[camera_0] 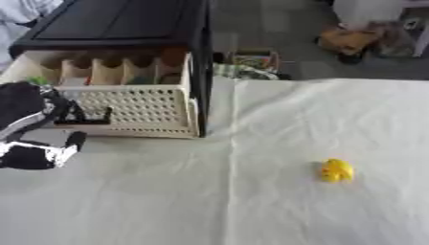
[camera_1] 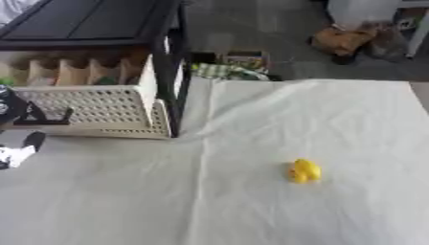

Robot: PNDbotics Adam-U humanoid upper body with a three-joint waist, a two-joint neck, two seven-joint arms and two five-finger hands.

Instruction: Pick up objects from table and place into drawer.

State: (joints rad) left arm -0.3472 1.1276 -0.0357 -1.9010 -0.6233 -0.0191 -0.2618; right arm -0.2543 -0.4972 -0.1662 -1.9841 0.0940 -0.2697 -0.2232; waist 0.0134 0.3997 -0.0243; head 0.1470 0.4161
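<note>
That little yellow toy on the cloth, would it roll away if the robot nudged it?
The yellow toy looks small and rounded, so it is probably light and might tip or slide. It sits on a wrinkled white cloth, which would likely slow it.

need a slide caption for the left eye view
Left robot hand beside open beige plastic drawer; small yellow toy on white tablecloth.

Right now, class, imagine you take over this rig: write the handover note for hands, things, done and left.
Left robot hand: by the open drawer's front, at the left edge; finger state unclear, can't tell whether it holds anything.
Right robot hand: out of view.
Yellow toy: alone on the white tablecloth, right of centre, far from the drawer.
Done: drawer pulled open; something green shows inside, unclear.
Left: pick up the yellow toy, place it in the drawer.
</note>
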